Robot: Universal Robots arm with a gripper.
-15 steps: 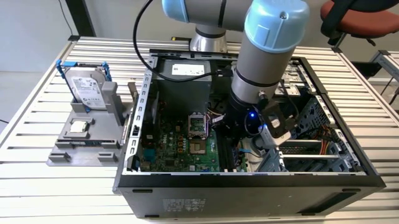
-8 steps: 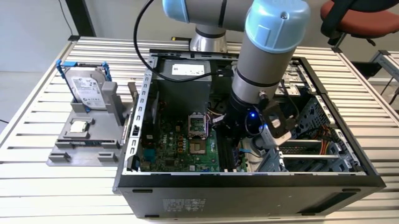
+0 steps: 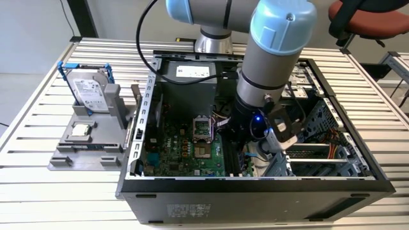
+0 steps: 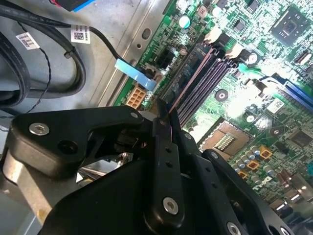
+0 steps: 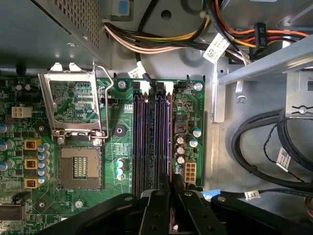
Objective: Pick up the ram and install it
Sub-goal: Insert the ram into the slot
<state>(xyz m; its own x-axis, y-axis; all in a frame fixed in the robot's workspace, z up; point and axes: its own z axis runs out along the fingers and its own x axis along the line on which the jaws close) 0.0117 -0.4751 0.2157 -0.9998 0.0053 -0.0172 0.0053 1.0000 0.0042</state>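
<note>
Tool [image 5: 171, 215] clamped on the ram [image 4: 188, 87], held edge-down just above the black slots [image 5: 151, 137] of the motherboard [image 5: 73, 196], long axis running parallel with the slots, nearly aligned.

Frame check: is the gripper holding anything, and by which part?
The gripper is shut on the ram, pinching one end of the thin stick; the rest reaches toward the motherboard's slots.

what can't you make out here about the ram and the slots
- The ram: in the second wrist view a thin edge shows between the gripper fingers; the rest is hidden.
- Whether it is seated: the gripper covers the near ends of the slots.
- Exterior view: the arm blocks the slots.
</note>
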